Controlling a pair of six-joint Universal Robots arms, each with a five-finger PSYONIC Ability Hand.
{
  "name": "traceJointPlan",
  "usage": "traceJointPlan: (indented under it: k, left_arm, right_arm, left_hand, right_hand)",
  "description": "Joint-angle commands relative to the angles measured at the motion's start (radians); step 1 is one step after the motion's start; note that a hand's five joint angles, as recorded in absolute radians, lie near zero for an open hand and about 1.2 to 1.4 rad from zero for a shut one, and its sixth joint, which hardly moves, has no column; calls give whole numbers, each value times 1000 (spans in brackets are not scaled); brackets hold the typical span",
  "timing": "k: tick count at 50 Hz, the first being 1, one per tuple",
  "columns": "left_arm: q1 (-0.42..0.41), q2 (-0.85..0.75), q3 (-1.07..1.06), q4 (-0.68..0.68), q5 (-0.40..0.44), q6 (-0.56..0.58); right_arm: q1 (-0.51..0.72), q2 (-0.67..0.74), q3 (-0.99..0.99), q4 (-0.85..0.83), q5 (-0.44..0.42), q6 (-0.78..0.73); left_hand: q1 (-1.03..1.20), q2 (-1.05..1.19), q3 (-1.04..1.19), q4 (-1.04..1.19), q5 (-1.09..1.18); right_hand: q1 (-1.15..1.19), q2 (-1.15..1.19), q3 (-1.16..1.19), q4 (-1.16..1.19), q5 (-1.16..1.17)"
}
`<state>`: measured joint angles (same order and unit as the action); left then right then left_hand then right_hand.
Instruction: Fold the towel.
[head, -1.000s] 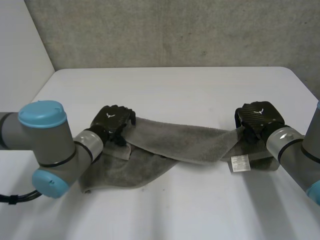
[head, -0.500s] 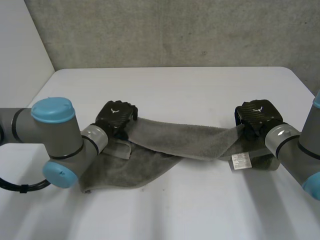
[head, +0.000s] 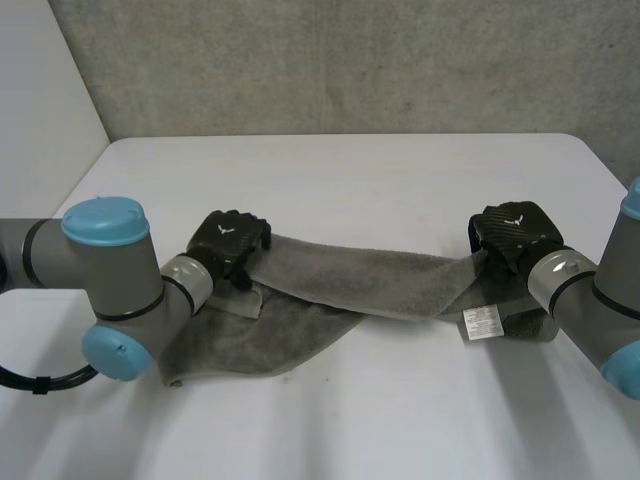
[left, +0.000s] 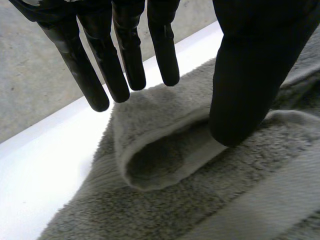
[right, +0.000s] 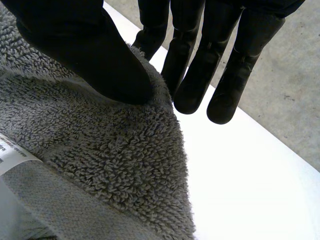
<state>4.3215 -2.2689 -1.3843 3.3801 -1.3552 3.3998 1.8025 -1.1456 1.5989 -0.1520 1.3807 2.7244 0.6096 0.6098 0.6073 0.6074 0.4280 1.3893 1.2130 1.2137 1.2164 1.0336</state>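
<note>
The bare tabletop (head: 350, 170) beyond the towel (head: 370, 285) is free for passing, and I see free room on the near strip too. The towel stretches across the middle from the left hand (head: 228, 240) to the right hand (head: 515, 235), blocking the way between them. A grey wall (head: 350, 60) closes the far side.

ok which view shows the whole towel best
Head view: the towel shows end to end between the left hand and right hand. Each wrist view gives the end its own hand pinches: a rolled corner left, an edge right.
</note>
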Motion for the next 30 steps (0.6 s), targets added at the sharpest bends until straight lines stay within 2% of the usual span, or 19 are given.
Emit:
traceJointPlan:
  k: [1, 9, 11, 16, 23, 26, 28, 29, 30]
  left_arm:
    - [3, -28, 47, 28, -41, 3]
    - [9, -75, 108, 36, -42, 79]
    - [9, -89, 126, 36, -41, 116]
    - [9, -121, 165, 36, -39, 131]
    - [9, -164, 284, 38, -41, 131]
    - [15, -161, 402, 41, -41, 130]
    - [21, -153, 467, 42, -42, 128]
    - [27, -137, 535, 51, -45, 124]
    - [27, -103, 598, 70, -57, 115]
  right_arm:
    - [0, 18, -19, 0, 0, 0]
    - [5, 47, -68, 8, 1, -21]
    - [11, 64, -91, 8, 1, -37]
    - [14, 108, -154, 6, 3, -51]
    - [15, 168, -272, -8, 3, -51]
    - [25, 187, -370, -60, 6, -51]
    - [29, 178, -451, -221, 6, -34]
    - [29, 178, -452, -222, 6, -34]
    - [31, 162, -471, -338, 8, -28]
  left_hand:
    - [253, 253, 255, 255, 260]
    - [358, 358, 361, 361, 365]
    - [580, 580, 583, 583, 588]
    - [786, 786, 789, 789, 793]
    - [787, 786, 789, 789, 794]
    - [787, 786, 789, 789, 794]
    - [787, 786, 789, 789, 794]
    - [787, 786, 789, 789, 794]
    - [787, 786, 789, 789, 794]
  right_hand:
    - [7, 183, 183, 180, 188]
    - [7, 183, 183, 180, 188]
    - [7, 183, 183, 180, 188]
    - [7, 183, 183, 180, 188]
    - [7, 183, 183, 180, 188]
    - [7, 183, 183, 180, 188]
    - [7, 183, 183, 180, 188]
    - [7, 183, 183, 180, 188]
    - [7, 183, 183, 180, 188]
